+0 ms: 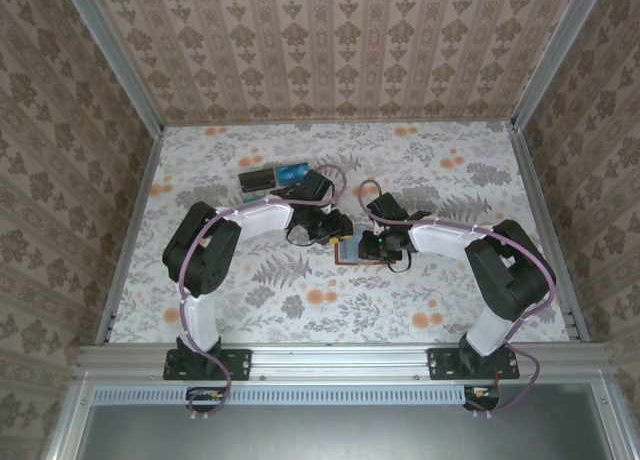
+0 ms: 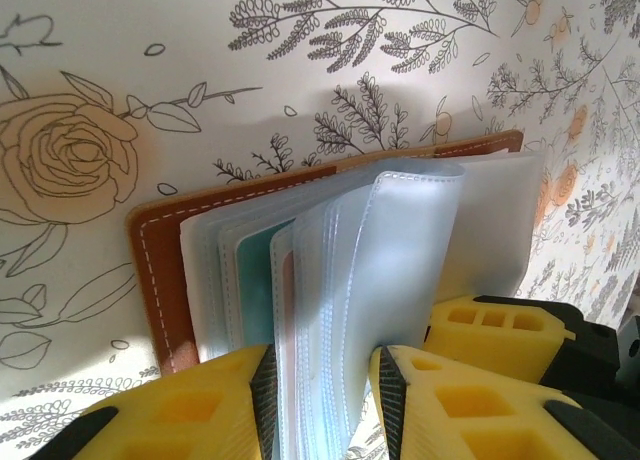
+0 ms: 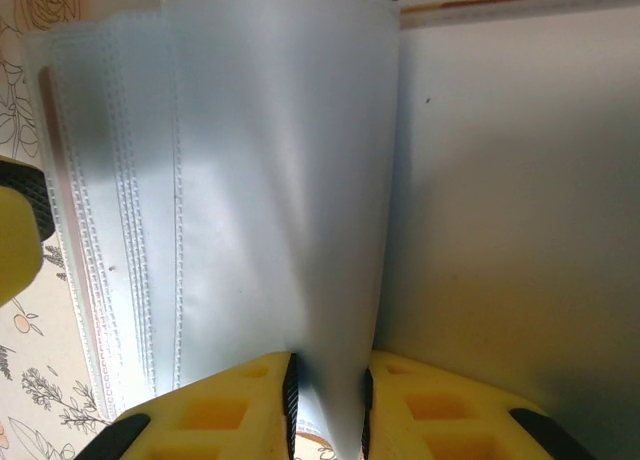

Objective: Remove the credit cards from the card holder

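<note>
Closest to the lens on your left wrist cam: left gripper (image 2: 322, 418), yellow fingers (image 2: 200, 420) with black pads, part open around a bundle of clear plastic sleeves (image 2: 400, 250). The bundle fills most of the gap between the pads.

The sleeves belong to the card holder (image 2: 160, 280). It lies open on the tabletop (image 2: 90, 50) with the brown cover down and white stitching along its edge. The sleeves are pulled up off the cover and fanned.

One teal card (image 2: 255, 280) sits inside a sleeve close to the cover. A brownish edge just beside it might be another card, you can't tell.

Right wrist cam: right gripper (image 3: 328, 405) is part open around a single clear sleeve, a pad on each side. The other sleeves stand to the left of that one. The flat blue-grey lining (image 3: 520, 230) is on the right. One of the left gripper's fingers shows at the left edge of that view.

Top cam: both arms bend inward and you see the two grippers meet at the card holder. It sits about mid-tabletop, a bit nearer the near edge than the far one.

A tray (image 1: 262, 180) sits toward the far edge, left of middle and well apart from the holder. It holds something dark and something blue, too small to identify.
</note>
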